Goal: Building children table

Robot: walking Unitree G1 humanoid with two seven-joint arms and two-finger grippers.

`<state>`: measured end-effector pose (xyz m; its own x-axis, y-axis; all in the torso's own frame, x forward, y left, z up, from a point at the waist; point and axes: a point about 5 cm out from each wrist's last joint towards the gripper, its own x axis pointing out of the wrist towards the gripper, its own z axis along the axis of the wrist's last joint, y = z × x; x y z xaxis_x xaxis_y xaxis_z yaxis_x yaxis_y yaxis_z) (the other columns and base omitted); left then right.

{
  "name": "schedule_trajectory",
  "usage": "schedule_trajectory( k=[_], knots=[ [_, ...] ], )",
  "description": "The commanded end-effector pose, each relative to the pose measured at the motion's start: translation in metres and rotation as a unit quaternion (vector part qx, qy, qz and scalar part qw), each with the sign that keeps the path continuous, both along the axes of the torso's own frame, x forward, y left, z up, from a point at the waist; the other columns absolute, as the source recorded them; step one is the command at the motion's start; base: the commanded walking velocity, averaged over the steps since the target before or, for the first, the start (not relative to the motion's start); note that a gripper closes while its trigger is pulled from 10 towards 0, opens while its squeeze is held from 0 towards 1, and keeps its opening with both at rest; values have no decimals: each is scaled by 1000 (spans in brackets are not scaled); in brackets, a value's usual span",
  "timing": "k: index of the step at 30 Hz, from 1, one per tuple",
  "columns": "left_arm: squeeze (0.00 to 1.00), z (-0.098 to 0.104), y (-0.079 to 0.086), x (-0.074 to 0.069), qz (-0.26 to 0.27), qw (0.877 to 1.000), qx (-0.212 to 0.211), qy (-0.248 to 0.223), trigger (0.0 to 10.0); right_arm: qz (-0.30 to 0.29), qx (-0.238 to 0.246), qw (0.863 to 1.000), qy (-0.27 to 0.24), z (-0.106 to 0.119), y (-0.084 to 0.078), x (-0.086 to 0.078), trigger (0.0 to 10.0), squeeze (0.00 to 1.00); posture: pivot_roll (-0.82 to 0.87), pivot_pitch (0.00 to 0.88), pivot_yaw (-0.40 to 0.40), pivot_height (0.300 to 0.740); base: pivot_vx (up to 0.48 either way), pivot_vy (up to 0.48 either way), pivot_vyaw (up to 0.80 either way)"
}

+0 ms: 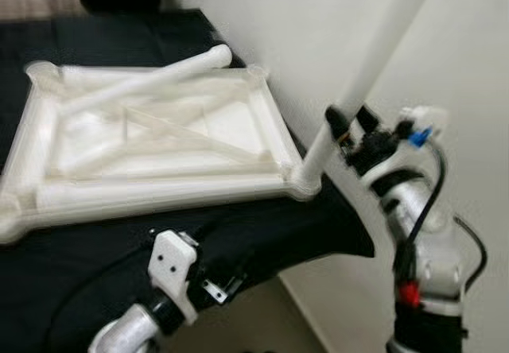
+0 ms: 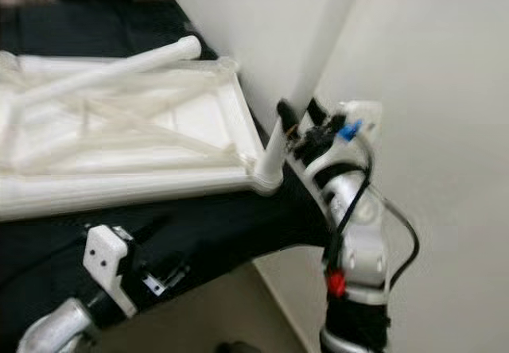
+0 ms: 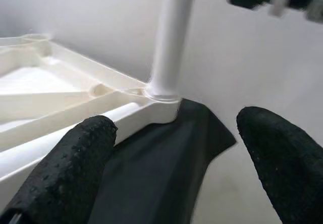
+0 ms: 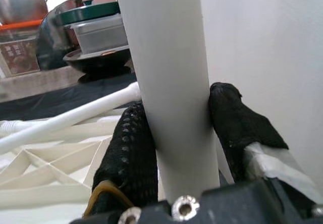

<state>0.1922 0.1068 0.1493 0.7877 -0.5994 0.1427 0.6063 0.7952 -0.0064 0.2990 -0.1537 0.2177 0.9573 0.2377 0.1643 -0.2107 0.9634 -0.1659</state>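
Note:
A white plastic table top lies upside down on a black cloth. One white leg stands upright in the socket at its near right corner. My right gripper is shut on this leg a little above the socket; in the right wrist view the black fingers press both sides of the leg. A second loose leg rests diagonally across the table top. My left gripper is open, low in front of the near edge and facing the socketed corner.
The black cloth covers the raised surface and hangs over its right edge. A white wall runs close along the right side. Bare floor shows below the cloth. Pots and containers stand far behind.

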Motion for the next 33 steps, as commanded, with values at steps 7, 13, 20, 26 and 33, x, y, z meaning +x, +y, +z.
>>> schedule_trajectory(
  k=[7,13,20,26,33],
  knots=[
    [0,-16,1,12,13,1000,5,14,10000,-17,-4,989,149,-52,21,7,3647,0,-49,51,-155,740,0,0,0],
    [0,-16,4,9,8,1000,3,18,10000,46,37,986,153,-48,34,-11,10000,1000,-46,77,-131,740,0,0,0],
    [0,-14,4,4,-4,1000,-2,21,10000,245,54,962,104,-24,26,-9,10000,1000,-33,112,-115,740,0,0,0],
    [0,-10,3,-3,-11,1000,-7,20,10000,301,-47,950,71,7,-12,22,10000,1000,16,160,-120,740,0,0,0],
    [0,-4,0,-14,-9,1000,-8,16,10000,367,-74,926,48,49,-25,49,10000,1000,56,204,-133,740,0,0,0]
  ],
)
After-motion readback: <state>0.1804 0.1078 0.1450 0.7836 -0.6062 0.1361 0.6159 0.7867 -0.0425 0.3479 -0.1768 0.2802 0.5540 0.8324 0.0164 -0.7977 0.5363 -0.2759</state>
